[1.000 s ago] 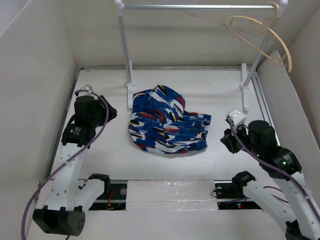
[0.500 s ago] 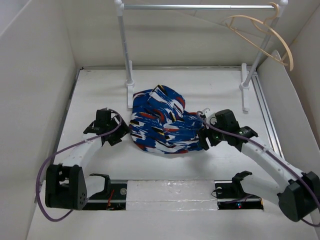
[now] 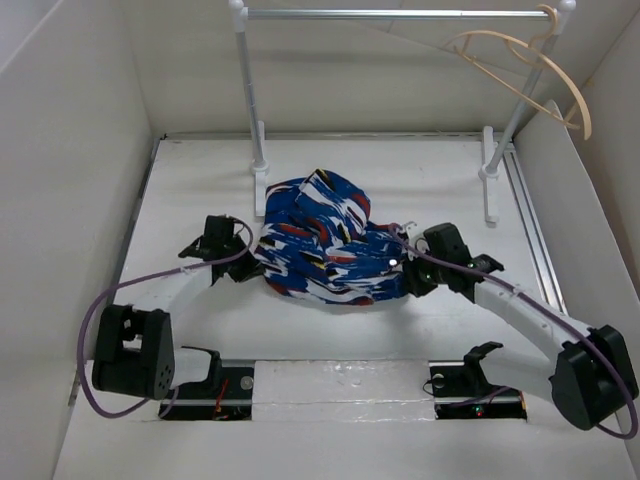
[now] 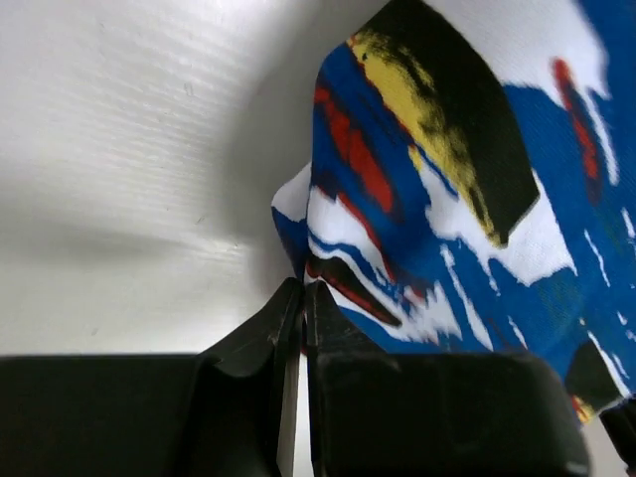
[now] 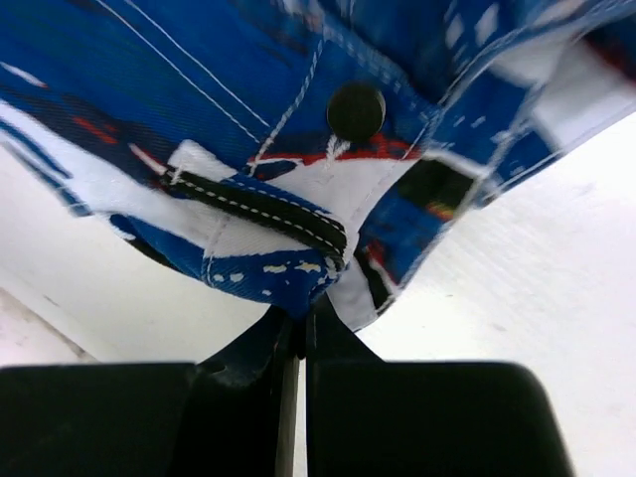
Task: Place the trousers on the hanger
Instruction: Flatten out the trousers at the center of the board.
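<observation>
The trousers (image 3: pixel 325 240) lie bunched in the middle of the white table, bright blue with white, red, black and yellow streaks. My left gripper (image 3: pixel 247 258) is shut on their left edge; the left wrist view shows the fabric (image 4: pixel 447 199) pinched at the fingertips. My right gripper (image 3: pixel 403 268) is shut on their right edge, at the waistband with a black button (image 5: pixel 356 109). The pale wooden hanger (image 3: pixel 530 75) hangs at the right end of the metal rail (image 3: pixel 400 14), far from both grippers.
The rail's white posts (image 3: pixel 252 100) stand on feet just behind the trousers and at the right (image 3: pixel 490 170). White walls enclose the table on the left, back and right. A metal track (image 3: pixel 340 385) runs along the near edge between the arm bases.
Both arms swung down and inward from the sides to the trousers. Both grippers have closed on the fabric edges, the left one on the left, the right one on the right.
</observation>
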`<state>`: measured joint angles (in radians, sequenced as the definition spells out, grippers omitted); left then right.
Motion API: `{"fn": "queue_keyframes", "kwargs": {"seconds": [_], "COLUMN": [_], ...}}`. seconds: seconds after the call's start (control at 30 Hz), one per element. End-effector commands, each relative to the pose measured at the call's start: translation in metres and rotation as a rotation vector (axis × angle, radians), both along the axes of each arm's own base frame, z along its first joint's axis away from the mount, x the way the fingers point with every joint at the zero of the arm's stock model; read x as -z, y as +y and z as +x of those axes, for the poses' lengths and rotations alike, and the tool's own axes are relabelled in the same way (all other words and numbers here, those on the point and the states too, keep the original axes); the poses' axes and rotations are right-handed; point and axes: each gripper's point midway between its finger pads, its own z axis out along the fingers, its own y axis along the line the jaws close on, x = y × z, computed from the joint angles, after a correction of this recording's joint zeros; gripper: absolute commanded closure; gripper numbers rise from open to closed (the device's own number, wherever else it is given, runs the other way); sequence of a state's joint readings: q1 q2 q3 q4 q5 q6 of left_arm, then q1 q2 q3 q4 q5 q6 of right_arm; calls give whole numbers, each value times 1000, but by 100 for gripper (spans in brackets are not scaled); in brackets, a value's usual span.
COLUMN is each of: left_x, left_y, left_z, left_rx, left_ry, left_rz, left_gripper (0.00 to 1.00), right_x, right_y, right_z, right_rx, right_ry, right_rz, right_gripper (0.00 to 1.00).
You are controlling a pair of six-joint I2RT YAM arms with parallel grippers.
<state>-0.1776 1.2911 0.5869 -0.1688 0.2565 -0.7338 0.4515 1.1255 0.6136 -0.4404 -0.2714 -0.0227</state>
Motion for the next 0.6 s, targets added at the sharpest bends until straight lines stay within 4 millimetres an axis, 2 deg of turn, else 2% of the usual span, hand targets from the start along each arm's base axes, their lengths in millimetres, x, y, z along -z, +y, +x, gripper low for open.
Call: {"fn": "queue_keyframes", "kwargs": {"seconds": [0.0,0.03,0.07,0.1,0.13,0.17,0.2,0.23,0.3,0.33,0.37,0.4,0.43,0.47,0.5,0.53,0.57], "left_x": [-113,-139,-157,-216,-238,-250,-286,-295,-301,-295,-284,-260,-236,-239,-216,-210,-204], "left_y": [15,20,34,36,45,55,59,65,79,81,86,88,91,92,94,99,103], "left_z": [52,56,51,56,55,47,44,40,27,24,20,13,6,3,-3,-6,-13], "left_rx": [-66,-80,-112,-117,-147,-166,-182,-197,-234,-230,-238,-230,-229,-232,-227,-246,-255], "left_ry": [-305,-360,-368,-487,-519,-507,-573,-585,-585,-575,-541,-489,-438,-452,-405,-392,-384], "left_rz": [70,90,152,150,187,230,236,263,312,328,354,372,392,388,406,418,433], "left_gripper": [100,100,100,100,100,100,100,100,100,100,100,100,100,100,100,100,100], "right_x": [-85,-128,-140,-158,-197,-195,-200,-202,-169,-158,-118,-102,-86,-86,-74,-74,-76], "right_y": [4,4,-6,-10,-10,-18,-16,-11,-5,4,2,2,7,8,5,4,3], "right_z": [35,46,36,32,30,12,2,-13,-50,-75,-96,-109,-133,-133,-140,-138,-135], "right_rx": [25,40,27,23,11,-30,-63,-108,-212,-284,-311,-331,-375,-376,-373,-359,-352], "right_ry": [-234,-323,-315,-338,-398,-343,-331,-300,-152,-85,31,77,134,135,167,160,143], "right_rz": [42,61,19,12,36,-4,1,37,48,94,80,89,136,137,134,129,124], "right_gripper": [100,100,100,100,100,100,100,100,100,100,100,100,81,81,64,50,28]}}
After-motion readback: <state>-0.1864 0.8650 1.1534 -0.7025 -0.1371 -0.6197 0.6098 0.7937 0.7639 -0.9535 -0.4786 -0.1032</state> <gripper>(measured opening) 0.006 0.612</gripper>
